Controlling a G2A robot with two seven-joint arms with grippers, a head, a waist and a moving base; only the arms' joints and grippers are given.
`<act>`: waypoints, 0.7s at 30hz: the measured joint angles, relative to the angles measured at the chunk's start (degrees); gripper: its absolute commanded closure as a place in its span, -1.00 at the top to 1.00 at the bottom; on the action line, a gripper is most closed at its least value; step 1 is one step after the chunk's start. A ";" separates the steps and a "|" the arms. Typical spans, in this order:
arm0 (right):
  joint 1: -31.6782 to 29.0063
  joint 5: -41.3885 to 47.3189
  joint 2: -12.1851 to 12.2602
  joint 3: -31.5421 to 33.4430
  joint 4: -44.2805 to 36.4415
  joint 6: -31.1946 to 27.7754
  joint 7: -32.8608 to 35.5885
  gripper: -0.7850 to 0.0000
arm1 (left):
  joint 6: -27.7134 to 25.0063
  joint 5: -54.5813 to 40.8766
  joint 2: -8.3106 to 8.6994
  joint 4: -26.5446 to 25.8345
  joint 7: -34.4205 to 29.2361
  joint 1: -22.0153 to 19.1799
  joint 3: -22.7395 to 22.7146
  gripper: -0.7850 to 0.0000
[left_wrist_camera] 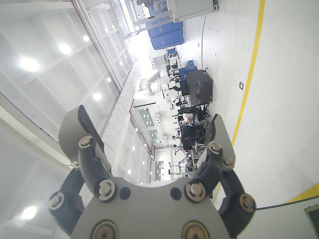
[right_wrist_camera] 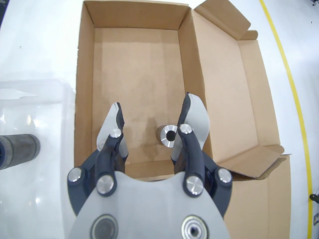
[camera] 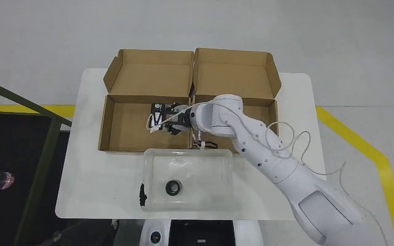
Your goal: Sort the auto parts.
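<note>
A short silver metal sleeve (right_wrist_camera: 167,139) with a dark bore lies on the floor of the left cardboard box (camera: 123,129), near that box's right wall. My right gripper (right_wrist_camera: 152,100) hangs open well above the sleeve, which shows close to one finger (right_wrist_camera: 197,115) in the right wrist view. From above, the right gripper (camera: 161,118) is over the right end of the left box. A dark ring-shaped part (camera: 174,187) lies in the clear plastic bin (camera: 188,155) and shows as a dark cylinder (right_wrist_camera: 17,150) in the right wrist view. My left gripper (left_wrist_camera: 149,115) is open, empty and points away from the table.
A second open cardboard box (camera: 265,114) stands right of the first, its lid folded back. A small black piece (camera: 143,195) sits at the bin's left wall. The white table (camera: 86,154) has bare room to the left and right of the boxes.
</note>
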 measured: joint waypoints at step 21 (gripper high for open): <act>-22.09 -3.34 6.27 8.39 -24.84 -8.57 3.38 0.22 | 0.00 0.00 0.00 0.00 0.00 0.00 0.00 1.00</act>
